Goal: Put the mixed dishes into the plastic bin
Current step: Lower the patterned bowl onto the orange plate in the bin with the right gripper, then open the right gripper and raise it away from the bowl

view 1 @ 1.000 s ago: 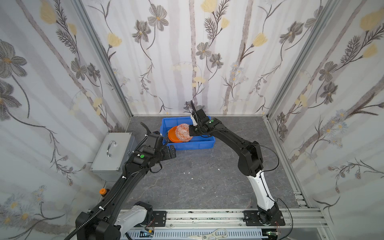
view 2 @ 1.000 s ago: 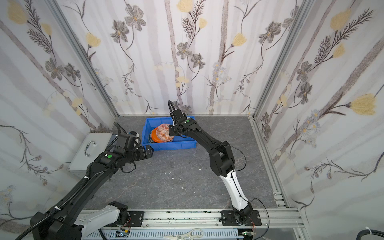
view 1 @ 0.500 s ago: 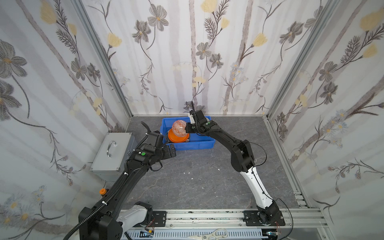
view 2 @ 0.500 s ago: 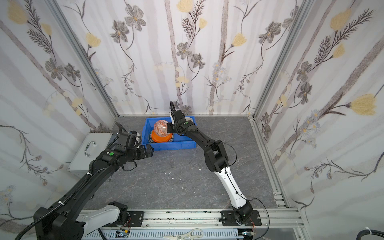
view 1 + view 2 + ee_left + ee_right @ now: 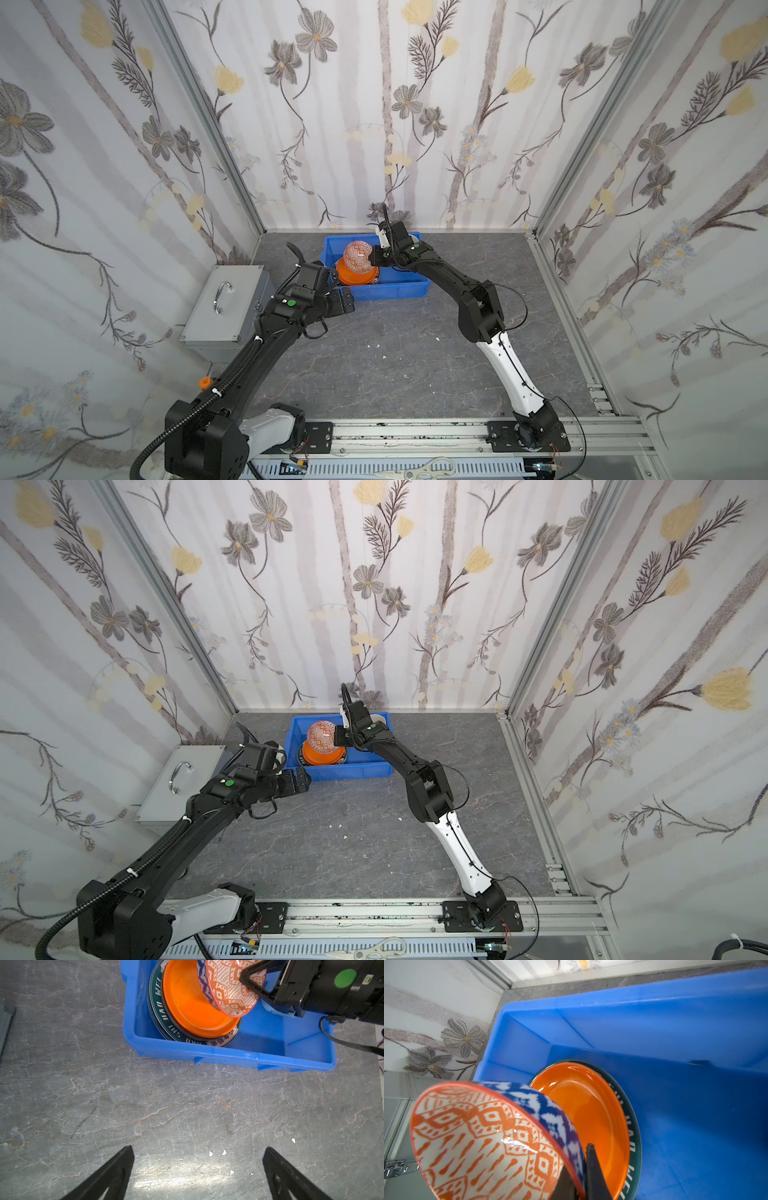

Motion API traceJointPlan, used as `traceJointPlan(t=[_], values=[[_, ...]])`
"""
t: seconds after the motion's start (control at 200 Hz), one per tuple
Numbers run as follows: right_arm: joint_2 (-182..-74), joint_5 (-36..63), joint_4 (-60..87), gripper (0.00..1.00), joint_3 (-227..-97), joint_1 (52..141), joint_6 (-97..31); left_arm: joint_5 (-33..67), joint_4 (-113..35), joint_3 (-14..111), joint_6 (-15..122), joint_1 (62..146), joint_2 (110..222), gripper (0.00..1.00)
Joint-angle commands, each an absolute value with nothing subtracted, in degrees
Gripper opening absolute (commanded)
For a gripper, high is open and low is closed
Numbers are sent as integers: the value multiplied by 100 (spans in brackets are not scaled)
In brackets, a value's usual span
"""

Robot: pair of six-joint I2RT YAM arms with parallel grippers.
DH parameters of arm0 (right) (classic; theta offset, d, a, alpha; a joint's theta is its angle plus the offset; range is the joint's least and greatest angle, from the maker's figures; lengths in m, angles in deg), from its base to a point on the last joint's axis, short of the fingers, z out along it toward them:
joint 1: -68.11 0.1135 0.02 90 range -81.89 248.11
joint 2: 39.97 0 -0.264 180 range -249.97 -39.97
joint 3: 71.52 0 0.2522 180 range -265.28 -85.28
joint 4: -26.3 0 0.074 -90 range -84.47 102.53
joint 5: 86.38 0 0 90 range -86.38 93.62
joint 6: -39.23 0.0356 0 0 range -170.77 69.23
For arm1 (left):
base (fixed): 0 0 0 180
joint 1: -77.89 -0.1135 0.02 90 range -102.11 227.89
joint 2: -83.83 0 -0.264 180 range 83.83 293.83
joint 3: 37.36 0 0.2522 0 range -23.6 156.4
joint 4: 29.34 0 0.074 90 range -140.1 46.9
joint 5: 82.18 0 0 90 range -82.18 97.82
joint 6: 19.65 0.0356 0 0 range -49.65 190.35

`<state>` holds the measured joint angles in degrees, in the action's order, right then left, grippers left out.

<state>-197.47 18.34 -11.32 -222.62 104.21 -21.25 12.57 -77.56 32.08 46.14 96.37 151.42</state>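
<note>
Holding the orange patterned bowl (image 5: 483,1136) tipped over the stacked plates

Right pincer (image 5: 579,1172) is clamped tight on the bowl's rim, one finger inside and one outside. The bowl stands steeply tilted, its mouth turned up and toward the left arm. Its blue-patterned outside faces the plain orange plate (image 5: 182,1005) just below. That plate lies flat on a green-rimmed plate (image 5: 158,1001) in the left half of the blue plastic bin (image 5: 395,291). The bin's long axis runs left to right at the far side of the bench (image 5: 395,365). White letters on the green rim read "SHI" and "HAO"; red Chinese characters fill a white patch. Left pincer (image 5: 198,1148) gapes wide and empty over bare bench near the bin.
</note>
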Motion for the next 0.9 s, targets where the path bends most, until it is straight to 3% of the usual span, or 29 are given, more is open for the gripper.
traceJointPlan(t=[0.0, 0.365, 0.894], values=[[-19789, 1954, -1014, 8, -22336, 10441, -2140, 1309, -7608, 3203, 4557, 9631, 15127, 100], [-19888, 2077, -920, 15, -22334, 10413, -2076, 1291, -7628, 3020, 4575, 9582, 14942, 100], [-19710, 2115, -916, 37, -22330, 10302, -2156, 1325, -7579, 2961, 4570, 9536, 14913, 100]])
